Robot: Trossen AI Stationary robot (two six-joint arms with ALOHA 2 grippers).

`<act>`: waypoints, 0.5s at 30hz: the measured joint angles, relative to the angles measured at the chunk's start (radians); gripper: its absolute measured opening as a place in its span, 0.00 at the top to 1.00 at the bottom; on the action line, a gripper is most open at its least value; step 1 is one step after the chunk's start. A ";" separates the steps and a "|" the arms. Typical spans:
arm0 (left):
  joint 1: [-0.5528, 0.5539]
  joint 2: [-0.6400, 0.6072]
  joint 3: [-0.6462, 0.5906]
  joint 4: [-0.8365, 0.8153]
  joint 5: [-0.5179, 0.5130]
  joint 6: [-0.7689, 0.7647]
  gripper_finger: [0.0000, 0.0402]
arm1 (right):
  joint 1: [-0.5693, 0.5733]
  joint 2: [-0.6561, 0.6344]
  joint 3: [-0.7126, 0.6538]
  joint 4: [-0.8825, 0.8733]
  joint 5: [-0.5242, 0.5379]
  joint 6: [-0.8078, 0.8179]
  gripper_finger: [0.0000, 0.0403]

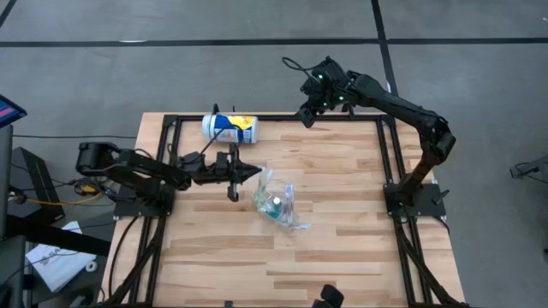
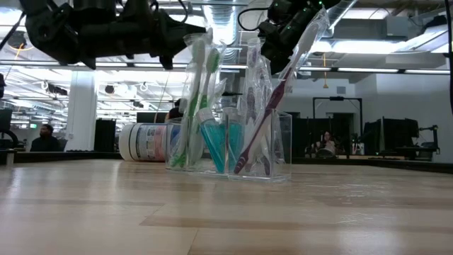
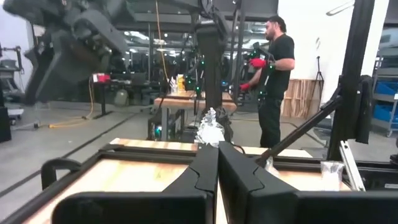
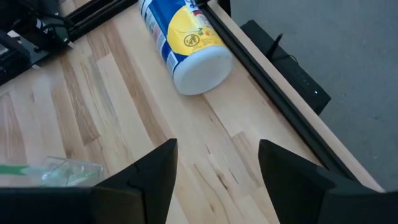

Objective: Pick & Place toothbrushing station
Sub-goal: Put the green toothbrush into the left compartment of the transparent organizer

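A small clear plastic cup (image 2: 244, 149) stands upright on the table's middle (image 1: 278, 205). It holds several wrapped green, white and pink toothbrushes (image 2: 202, 85) and two blue toothpaste tubes (image 2: 212, 145). My left gripper (image 1: 255, 171) is shut and lies level, pointing toward the table's right, with its tip just beside the tops of the toothbrush wrappers (image 3: 211, 132). My right gripper (image 1: 308, 115) is open and empty, held high over the table's far edge, and it looks down on the table (image 4: 217, 168). My left gripper: I cannot tell whether its shut fingertips (image 3: 217, 163) touch the wrapper tops beyond them.
A white, blue and yellow canister (image 1: 229, 127) lies on its side along the far edge, to the left of my right gripper (image 4: 186, 43). A black frame rail (image 1: 274, 118) borders the table. A person (image 3: 270, 74) stands in the room beyond.
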 joint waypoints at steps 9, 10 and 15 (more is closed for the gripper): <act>-0.047 0.071 -0.004 0.020 0.000 -0.001 1.00 | 0.003 0.000 0.000 0.001 -0.024 -0.014 0.47; -0.051 0.080 -0.006 0.020 0.000 -0.001 1.00 | 0.003 0.000 0.000 0.002 -0.026 -0.014 0.47; -0.062 0.120 -0.030 0.039 -0.001 -0.003 1.00 | 0.009 0.000 0.000 0.004 -0.026 -0.014 0.47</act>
